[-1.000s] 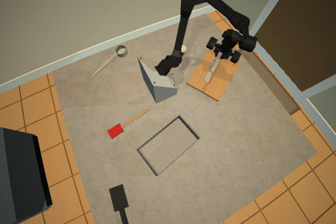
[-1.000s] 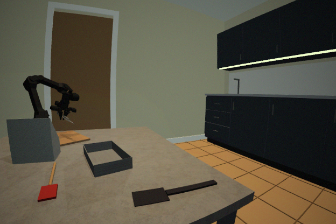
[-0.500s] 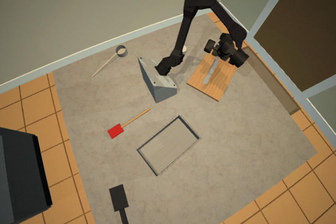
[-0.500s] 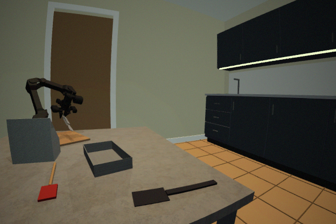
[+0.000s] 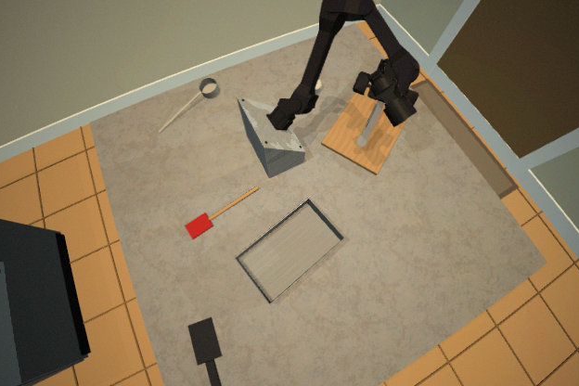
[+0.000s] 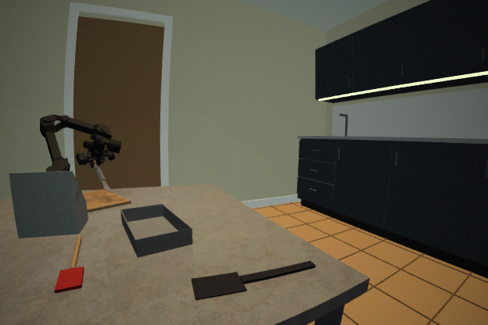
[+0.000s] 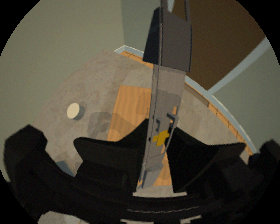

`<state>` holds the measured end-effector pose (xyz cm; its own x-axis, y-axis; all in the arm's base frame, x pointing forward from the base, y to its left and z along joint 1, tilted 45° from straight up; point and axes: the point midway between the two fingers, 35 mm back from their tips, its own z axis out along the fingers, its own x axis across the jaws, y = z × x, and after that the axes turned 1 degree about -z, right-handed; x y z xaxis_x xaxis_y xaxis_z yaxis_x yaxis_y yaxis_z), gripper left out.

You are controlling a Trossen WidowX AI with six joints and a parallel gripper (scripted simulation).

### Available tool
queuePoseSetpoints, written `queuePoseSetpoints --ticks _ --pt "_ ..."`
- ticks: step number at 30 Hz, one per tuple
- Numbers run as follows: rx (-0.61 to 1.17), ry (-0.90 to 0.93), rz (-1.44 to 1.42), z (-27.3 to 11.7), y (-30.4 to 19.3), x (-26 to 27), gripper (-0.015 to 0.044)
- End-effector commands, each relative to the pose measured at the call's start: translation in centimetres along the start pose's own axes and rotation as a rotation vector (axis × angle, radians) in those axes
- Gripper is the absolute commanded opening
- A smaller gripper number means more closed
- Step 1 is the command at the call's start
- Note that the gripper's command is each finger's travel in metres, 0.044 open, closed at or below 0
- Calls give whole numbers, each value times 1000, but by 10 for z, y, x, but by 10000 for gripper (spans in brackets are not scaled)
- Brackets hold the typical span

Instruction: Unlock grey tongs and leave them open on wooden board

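Here the grey tongs [image 5: 370,126] hang above the wooden board [image 5: 353,139], gripped near their hinge end, with the tips pointing down and slanting toward 7 o'clock in the top view. In the exterior view the tongs [image 6: 101,176] tilt down from the gripper [image 6: 96,161], and their lower end sits close over the board [image 6: 105,200]; whether the tips touch the wood cannot be told. The wrist view shows the tongs [image 7: 165,83] running up the middle of the picture between the two dark fingers, which pinch them from either side. The two arms of the tongs lie close together along most of their length, with a small yellow mark near the grip.

The gripper [image 5: 384,96] sits at the board's 1 o'clock corner, and the board lies at about 1 o'clock on the bench [image 5: 399,232]. Just beside the board at its 9 o'clock stands a grey wedge-shaped block [image 5: 271,139], with the arm's base behind it. The roasting tin [image 5: 289,250] lies well apart, near the bench's middle, at 7 o'clock from the board. A red spatula [image 5: 213,215] with a wooden handle lies at the tin's 10 o'clock, a black spatula [image 5: 205,345] at its 7 o'clock near the bench edge, and a small strainer [image 5: 199,95] with a long handle lies at 11 o'clock on the bench.
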<state>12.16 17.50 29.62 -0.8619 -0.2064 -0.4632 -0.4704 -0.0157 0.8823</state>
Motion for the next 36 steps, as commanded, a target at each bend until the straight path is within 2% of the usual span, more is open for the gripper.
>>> queuePoseSetpoints --ticks 1,29,36 --pt "-7 -7 5 0 -1 -1 -150" --pt "-7 -7 5 0 -1 -1 -150" --pt "84 117 33 9 -3 12 -150"
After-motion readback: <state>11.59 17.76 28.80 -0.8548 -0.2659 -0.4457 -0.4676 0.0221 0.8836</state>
